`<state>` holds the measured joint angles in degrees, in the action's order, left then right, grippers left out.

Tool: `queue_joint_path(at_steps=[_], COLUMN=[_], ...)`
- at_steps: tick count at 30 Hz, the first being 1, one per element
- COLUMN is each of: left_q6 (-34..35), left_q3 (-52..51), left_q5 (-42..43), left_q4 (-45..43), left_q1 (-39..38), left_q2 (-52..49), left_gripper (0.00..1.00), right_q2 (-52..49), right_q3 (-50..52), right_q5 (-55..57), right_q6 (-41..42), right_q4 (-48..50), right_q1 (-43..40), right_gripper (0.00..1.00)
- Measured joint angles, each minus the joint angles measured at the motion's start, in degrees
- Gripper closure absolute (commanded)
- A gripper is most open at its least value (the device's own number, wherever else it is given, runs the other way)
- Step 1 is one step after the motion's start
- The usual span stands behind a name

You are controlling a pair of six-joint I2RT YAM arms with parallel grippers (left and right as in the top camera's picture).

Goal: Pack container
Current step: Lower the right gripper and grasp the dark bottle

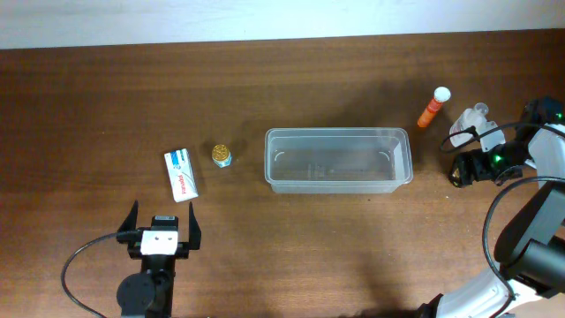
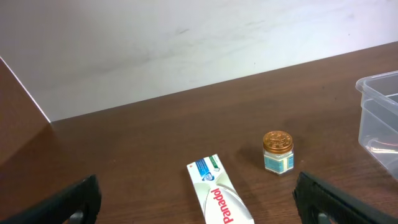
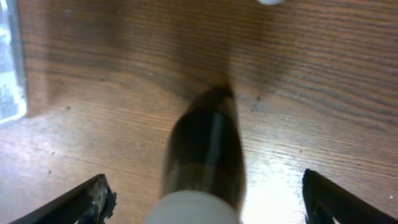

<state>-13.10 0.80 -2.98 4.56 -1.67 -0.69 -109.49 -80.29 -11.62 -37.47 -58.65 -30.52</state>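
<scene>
the left gripper (image 1: 162, 214) is wide open and empty, near the white box (image 1: 180, 175). the right gripper (image 3: 205, 182) is spread wide either side of a blurred dark bottle (image 3: 205, 146), touching nothing. the clear container (image 1: 338, 181) sits at centre.

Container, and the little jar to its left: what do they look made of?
Container: clear plastic, smooth and slightly glossy; the wood grain of the table shows through its walls. Jar: shiny gold lid, either metal or metallised plastic, hard to tell which; the pale bluish body could be glass or plastic.
</scene>
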Motion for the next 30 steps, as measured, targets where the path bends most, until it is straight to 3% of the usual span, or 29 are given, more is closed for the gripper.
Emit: queue_joint_path(at_steps=[11,18,22,30], left_q6=[0.0,0.0,0.0,0.0], left_q3=[0.0,0.0,0.0,0.0], left_q5=[0.0,0.0,0.0,0.0], left_q4=[0.0,0.0,0.0,0.0], left_q1=[0.0,0.0,0.0,0.0], left_q2=[0.0,0.0,0.0,0.0], left_gripper=[0.01,0.01,0.01,0.01], right_q2=[-0.3,-0.4,-0.4,-0.4], right_q3=[0.0,0.0,0.0,0.0], right_q5=[1.0,0.8,-0.3,-0.7], right_q6=[1.3,1.6,1.6,1.6], right_q4=[3.0,3.0,3.0,2.2], right_q1=[0.0,0.0,0.0,0.0], right_gripper=[0.23,0.37,0.53,0.62])
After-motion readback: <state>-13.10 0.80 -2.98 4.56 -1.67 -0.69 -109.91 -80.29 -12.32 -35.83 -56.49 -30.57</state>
